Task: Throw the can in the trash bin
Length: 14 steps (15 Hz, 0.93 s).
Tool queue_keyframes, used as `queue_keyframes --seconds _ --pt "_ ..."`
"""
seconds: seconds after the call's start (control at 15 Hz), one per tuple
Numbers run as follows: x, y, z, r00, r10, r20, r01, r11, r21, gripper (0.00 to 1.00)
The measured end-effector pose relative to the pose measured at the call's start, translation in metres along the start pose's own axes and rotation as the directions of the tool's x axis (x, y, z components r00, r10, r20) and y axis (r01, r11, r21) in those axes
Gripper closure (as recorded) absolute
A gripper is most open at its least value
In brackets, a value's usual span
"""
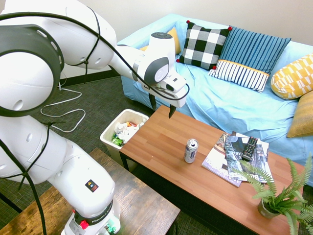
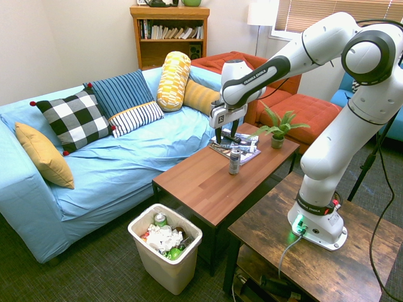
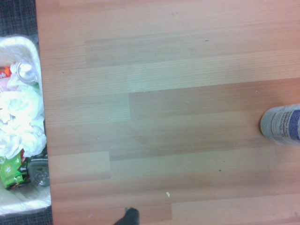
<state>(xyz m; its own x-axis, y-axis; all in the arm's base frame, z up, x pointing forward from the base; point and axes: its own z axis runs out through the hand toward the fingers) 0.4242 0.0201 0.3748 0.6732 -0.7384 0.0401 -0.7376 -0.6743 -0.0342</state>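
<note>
Above the coffee table [image 1: 161,147], near its bin-side end, my gripper [image 1: 162,108] hangs fully open, empty. Can [image 1: 191,151] stands mid-tabletop (probably light, thin-walled, slippery): grasp mid-body, gently. Trash bin [image 1: 108,133] sits beside that end.

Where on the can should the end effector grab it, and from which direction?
Grip the can around its upper side wall, coming straight down from above. It stands upright on the table with open space all round, and the open end effector already points down.

A home living room. A blue-covered sofa [image 2: 126,157] holds patterned cushions [image 2: 75,119]. A bookshelf [image 2: 169,34] stands behind, with magazines [image 1: 234,156], a remote [image 1: 249,148] and a potted fern [image 1: 279,196] on the wooden tabletop [image 1: 166,147].
</note>
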Motion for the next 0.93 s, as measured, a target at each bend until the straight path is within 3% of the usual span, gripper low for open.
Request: queue_keyframes --seconds 0.27,0.6,0.93 --pt "0.011 0.0 -0.007 0.999 0.029 -0.014 -0.029 1.0 0.008 0.0" --pt "0.072 0.024 -0.02 0.979 0.19 -0.076 -0.189 0.982 0.019 0.0" --pt "0.11 0.043 0.022 0.951 0.304 -0.065 -0.304 0.953 0.007 0.0"
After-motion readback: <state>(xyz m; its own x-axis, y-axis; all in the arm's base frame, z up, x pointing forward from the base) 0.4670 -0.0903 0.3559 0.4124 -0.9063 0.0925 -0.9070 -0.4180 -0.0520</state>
